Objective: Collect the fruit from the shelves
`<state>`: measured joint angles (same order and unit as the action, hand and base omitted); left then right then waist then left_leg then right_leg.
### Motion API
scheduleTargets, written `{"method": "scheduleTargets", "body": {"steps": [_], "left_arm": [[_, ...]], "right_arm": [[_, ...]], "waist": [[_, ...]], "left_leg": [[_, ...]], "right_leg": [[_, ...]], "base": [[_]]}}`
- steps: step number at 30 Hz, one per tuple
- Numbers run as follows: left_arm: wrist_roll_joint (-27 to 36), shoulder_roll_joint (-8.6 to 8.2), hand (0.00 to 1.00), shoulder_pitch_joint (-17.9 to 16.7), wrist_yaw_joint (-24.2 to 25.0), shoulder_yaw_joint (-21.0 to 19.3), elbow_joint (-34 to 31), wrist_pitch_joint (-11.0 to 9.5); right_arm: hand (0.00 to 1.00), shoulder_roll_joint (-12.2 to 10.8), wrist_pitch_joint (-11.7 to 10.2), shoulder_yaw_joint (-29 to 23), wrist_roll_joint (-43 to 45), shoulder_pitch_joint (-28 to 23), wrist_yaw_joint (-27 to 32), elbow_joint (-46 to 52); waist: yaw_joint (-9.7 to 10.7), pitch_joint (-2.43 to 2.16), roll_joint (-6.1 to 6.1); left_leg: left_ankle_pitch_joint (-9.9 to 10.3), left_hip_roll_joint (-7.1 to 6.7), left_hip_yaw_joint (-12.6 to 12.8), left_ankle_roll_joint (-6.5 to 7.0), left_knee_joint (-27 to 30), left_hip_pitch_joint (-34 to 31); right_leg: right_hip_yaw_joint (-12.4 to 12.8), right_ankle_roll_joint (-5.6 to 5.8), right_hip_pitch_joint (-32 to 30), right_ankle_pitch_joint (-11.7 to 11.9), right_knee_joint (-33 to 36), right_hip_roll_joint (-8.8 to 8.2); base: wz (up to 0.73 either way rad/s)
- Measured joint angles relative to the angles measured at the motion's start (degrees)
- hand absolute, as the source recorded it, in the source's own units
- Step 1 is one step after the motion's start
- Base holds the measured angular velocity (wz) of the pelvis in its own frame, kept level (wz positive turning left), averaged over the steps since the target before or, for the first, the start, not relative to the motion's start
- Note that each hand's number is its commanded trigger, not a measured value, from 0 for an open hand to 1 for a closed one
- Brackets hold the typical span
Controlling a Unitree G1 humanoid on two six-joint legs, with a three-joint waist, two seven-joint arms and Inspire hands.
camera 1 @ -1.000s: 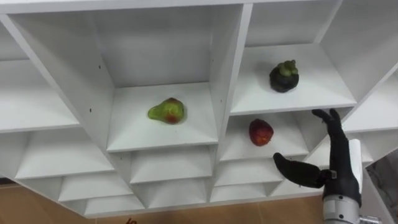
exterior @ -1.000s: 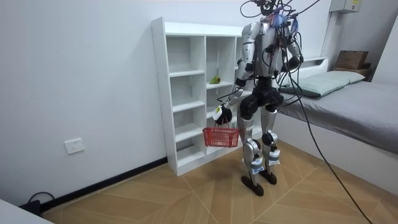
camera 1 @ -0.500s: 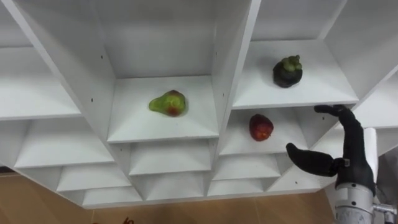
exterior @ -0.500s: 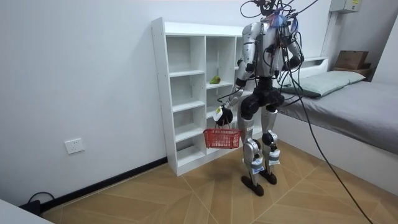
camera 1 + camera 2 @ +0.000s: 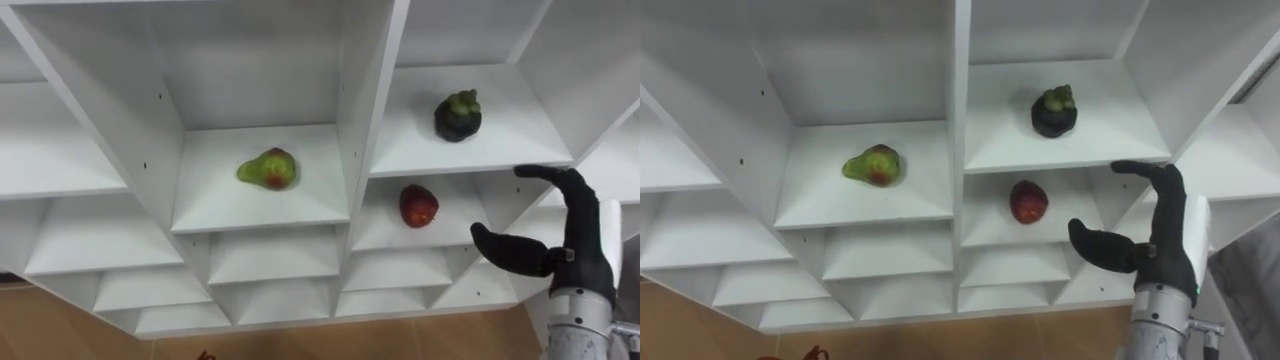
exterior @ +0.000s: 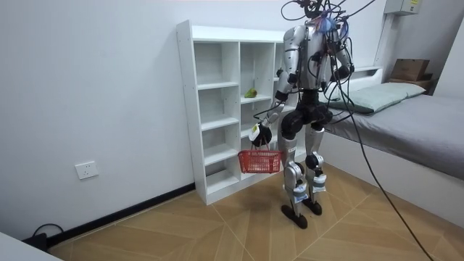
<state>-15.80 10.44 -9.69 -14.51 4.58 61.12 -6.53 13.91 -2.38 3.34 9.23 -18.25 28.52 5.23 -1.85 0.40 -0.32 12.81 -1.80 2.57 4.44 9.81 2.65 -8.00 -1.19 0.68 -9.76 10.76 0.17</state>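
Note:
A green-red pear (image 5: 267, 169) lies in the closet's (image 5: 360, 120) left compartment. A dark mangosteen (image 5: 457, 116) sits in the compartment to its right. A red apple (image 5: 419, 205) rests on the shelf just below the mangosteen. My right hand (image 5: 565, 250) is raised in front of the closet, to the right of the apple and apart from it, open, with the thumb pointing toward the apple. In the room view my left hand (image 6: 259, 133) hangs low, shut on the handle of a red basket (image 6: 259, 161).
I stand facing the white closet (image 6: 225, 109), which is against the wall. A bed (image 6: 406, 123) runs along the room view's right, close behind me. The wooden floor (image 6: 217, 232) lies in front of the closet.
My right hand has drifted a little to the right and slightly up, still open. The eye view wobbled slightly. The fruits and the basket stay where they were.

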Motion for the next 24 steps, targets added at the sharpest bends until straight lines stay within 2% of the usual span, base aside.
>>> {"method": "scheduleTargets", "body": {"steps": [7, 15, 17, 22, 24], "left_arm": [[0.56, -0.22, 1.0, 0.29, 0.23, 0.23, 0.78, -0.05], [0.56, 0.12, 1.0, -1.11, -0.08, 1.3, 0.76, 0.43], [0.52, 0.87, 1.0, -1.18, -0.11, 2.64, 0.76, 0.47], [0.5, 1.53, 1.0, -1.17, -0.89, 3.47, 0.73, 0.49], [0.41, 1.61, 1.0, -1.24, -1.11, 3.6, 0.71, 0.52]], "right_arm": [[0.0, 0.0, 0.04, 0.57, 0.0, 0.0, -0.82, 0.0], [0.0, -0.1, 0.04, 1.81, -0.01, -0.26, -0.36, 0.62], [0.0, -0.09, 0.04, 2.34, -0.01, -1.73, -0.09, 2.44], [0.0, -0.07, -0.08, 3.44, 0.0, -4.46, -0.1, 6.78], [0.0, -0.03, -1.52, 4.03, 0.16, -4.59, -0.23, 9.14]], "waist": [[-0.17, 0.06, -0.1], [0.11, 0.21, -0.48], [0.13, 0.14, -0.41], [0.2, -0.21, 0.05], [0.46, -0.31, 0.12]], "left_leg": [[-0.16, 0.18, -0.17, -0.26, 0.11, 0.18], [-0.14, 0.15, -0.29, -0.28, -0.08, -0.13], [-0.15, 0.15, -0.28, -0.28, 0.04, -0.21], [-0.15, 0.17, 0.21, -0.28, -0.13, -0.04], [-0.15, 0.16, 0.26, -0.28, -0.12, 0.0]], "right_leg": [[0.02, -0.31, 0.31, 0.19, -0.08, 0.19], [-0.03, -0.35, 0.08, 0.2, -0.06, 0.18], [0.06, -0.35, -0.06, 0.2, -0.07, 0.26], [0.77, -0.35, -0.13, 0.2, -0.09, 0.66], [0.99, -0.35, -0.12, 0.2, -0.1, 0.68]], "base": [[0.0], [0.0], [0.0], [-0.05], [-0.03]]}}
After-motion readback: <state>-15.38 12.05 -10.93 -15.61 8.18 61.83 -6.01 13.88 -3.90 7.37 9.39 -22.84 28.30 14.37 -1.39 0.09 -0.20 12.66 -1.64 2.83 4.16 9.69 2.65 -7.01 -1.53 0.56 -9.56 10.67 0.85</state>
